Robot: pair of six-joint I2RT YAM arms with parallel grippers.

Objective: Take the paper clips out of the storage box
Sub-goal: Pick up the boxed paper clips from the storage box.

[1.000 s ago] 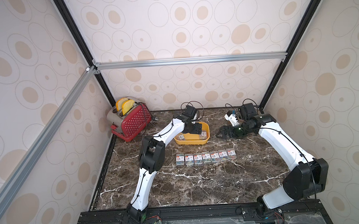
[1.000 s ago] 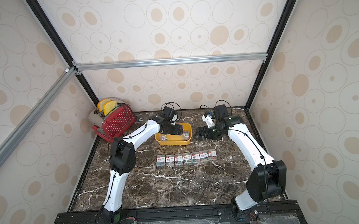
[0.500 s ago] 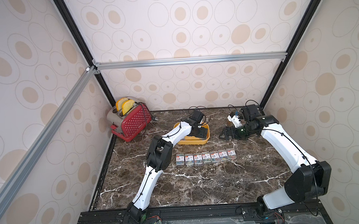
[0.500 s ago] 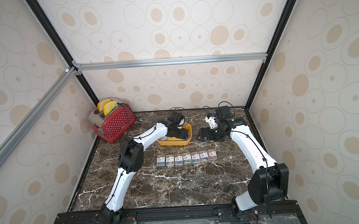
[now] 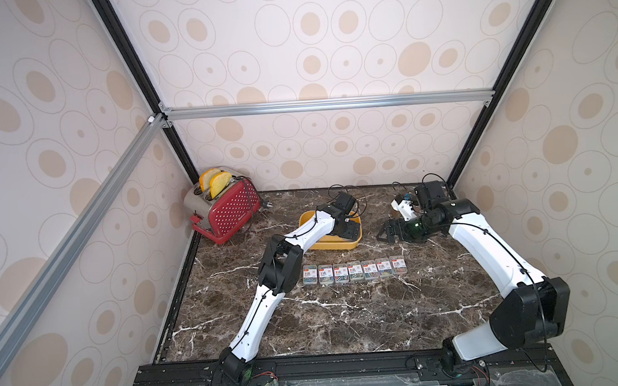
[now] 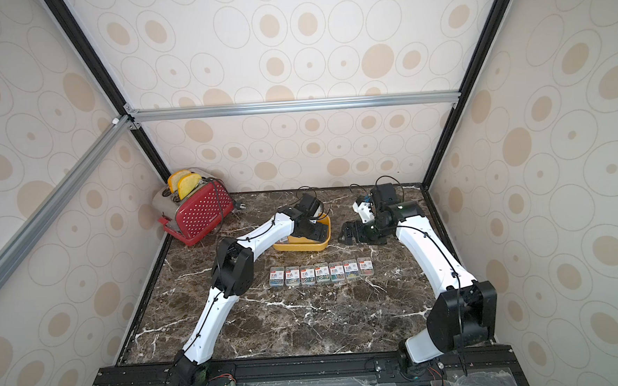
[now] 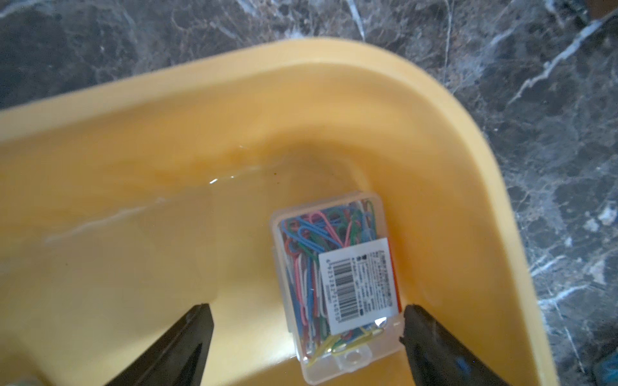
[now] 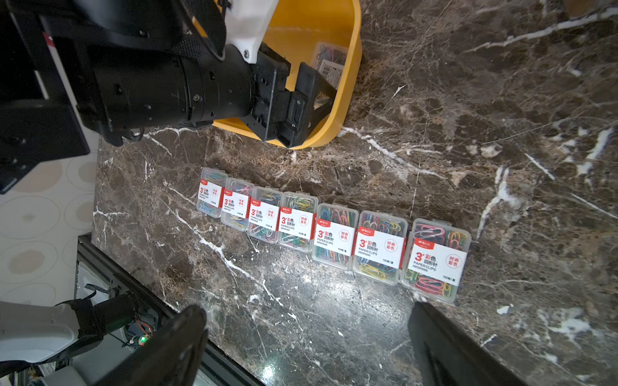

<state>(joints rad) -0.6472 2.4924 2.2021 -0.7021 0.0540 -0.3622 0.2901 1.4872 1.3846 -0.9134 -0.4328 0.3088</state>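
Tub (image 7: 434, 110) holds two clip boxes (image 7: 334, 267), one between the wide-open jaws of the empty left claw (image 7: 306, 307). The right claw (image 8: 307, 309) gapes empty near seven boxes (image 8: 334, 234) on the tabletop (image 8: 501, 133).

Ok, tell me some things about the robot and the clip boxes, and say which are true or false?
1. Seven clip boxes lie in a row on the table. True.
2. The yellow tub is empty. False: two clip boxes lie in it.
3. The left pincer is open over the tub. True.
4. The right pincer grips a clip box. False: it is open and holds nothing.
5. The toaster is blue. False: it is red.
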